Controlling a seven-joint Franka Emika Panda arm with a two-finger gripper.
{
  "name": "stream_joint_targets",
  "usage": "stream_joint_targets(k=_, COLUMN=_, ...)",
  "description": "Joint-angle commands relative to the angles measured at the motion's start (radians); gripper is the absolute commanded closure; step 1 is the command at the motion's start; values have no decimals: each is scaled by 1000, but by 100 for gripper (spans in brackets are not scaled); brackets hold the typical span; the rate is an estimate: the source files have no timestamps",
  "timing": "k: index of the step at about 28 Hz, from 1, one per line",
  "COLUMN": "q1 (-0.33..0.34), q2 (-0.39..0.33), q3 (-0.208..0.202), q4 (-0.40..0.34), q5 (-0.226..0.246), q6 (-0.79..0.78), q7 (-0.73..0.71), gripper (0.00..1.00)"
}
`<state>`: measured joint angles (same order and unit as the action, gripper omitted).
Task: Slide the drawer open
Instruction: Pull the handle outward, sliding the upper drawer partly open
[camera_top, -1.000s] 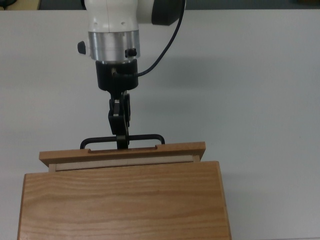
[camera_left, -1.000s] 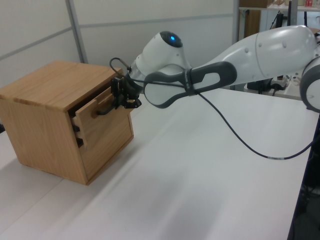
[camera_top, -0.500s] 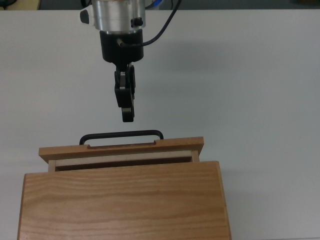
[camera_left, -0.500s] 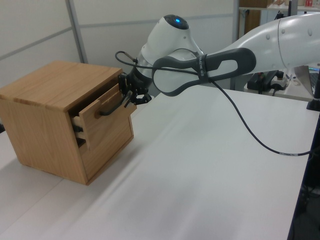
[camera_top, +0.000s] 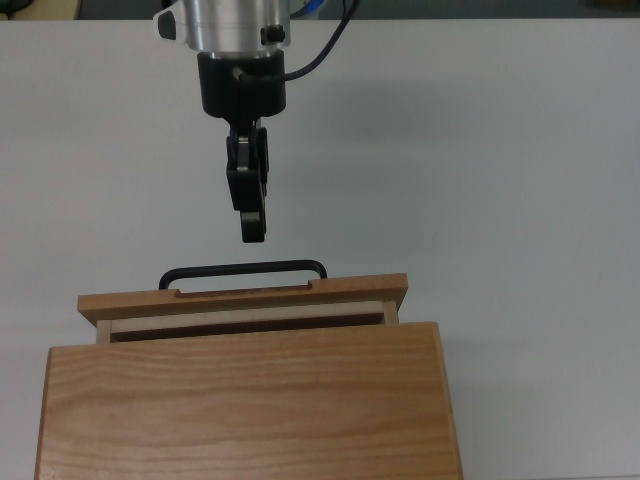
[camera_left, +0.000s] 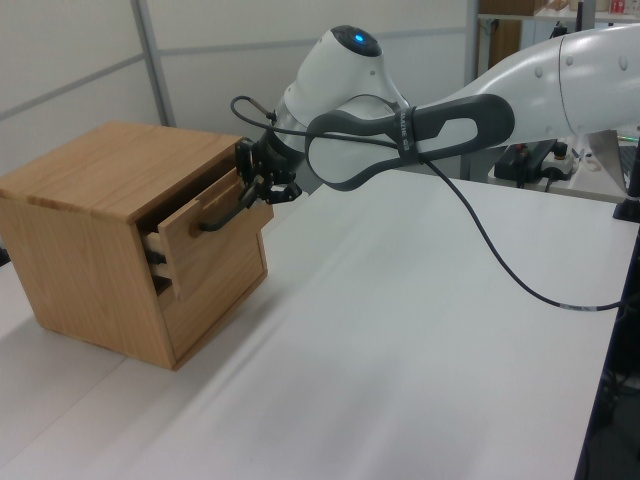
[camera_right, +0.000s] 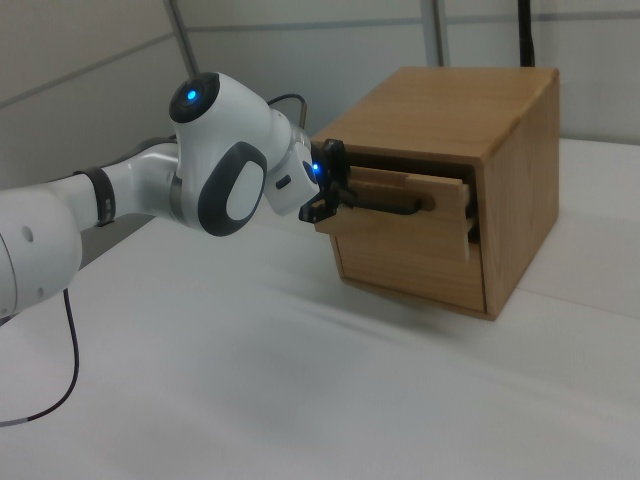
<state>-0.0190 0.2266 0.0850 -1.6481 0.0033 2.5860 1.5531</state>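
Top view: one wooden cabinet (camera_top: 245, 405) stands on a white table (camera_top: 520, 180), at the bottom of the top view. One drawer (camera_top: 243, 305) projects from the cabinet front toward the top view's upper edge; it is partly open, with a dark gap visible between its front panel and the cabinet body. The drawer's long axis runs across the top view from left to right, and its front panel faces the arm. One black bar handle (camera_top: 243, 270) is mounted on the panel, parallel to that long axis.

One gripper (camera_top: 252, 232) points down the top view toward the handle and stands apart from it, with a strip of bare table between its tip and the bar. Whether the fingers are apart or together cannot be told from any view.

Open tabletop lies on both sides of the gripper and beyond the cabinet's side edges in the top view.

Left view: the cabinet (camera_left: 95, 235) sits at the left view's left, near the table's far edge by a wall. The drawer (camera_left: 205, 230) occupies the upper position, above a second flat wooden front.

Right view: the drawer (camera_right: 405, 205) stands out of the cabinet face, with the gripper (camera_right: 330, 195) just beside the handle's end.
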Motion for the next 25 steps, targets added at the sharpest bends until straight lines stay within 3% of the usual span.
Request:
stream_joint_targets(k=1, q1=4, q2=53, q3=-2, q4=10, q5=-57, q6=72, q7=13, gripper=81)
stream_joint_targets(k=2, q1=5, q2=66, q3=-2, q4=16, q5=-81, q6=77, q7=16, gripper=57)
stream_joint_targets(k=6, q1=5, q2=92, q3=-1, q4=40, q5=-88, q6=83, q7=19, gripper=49)
stream_joint_targets(k=10, q1=5, q2=114, q3=-1, q4=77, q5=-88, q6=89, q7=21, gripper=14)
stream_joint_targets(k=21, q1=5, q2=114, q3=-2, q4=83, q5=-88, q6=89, q7=21, gripper=13)
stream_joint_targets(k=23, q1=5, q2=119, q3=-2, q4=83, q5=-88, q6=89, q7=21, gripper=21)
stream_joint_targets(k=25, q1=5, q2=128, q3=-2, q4=83, q5=-86, q6=89, q7=22, gripper=38)
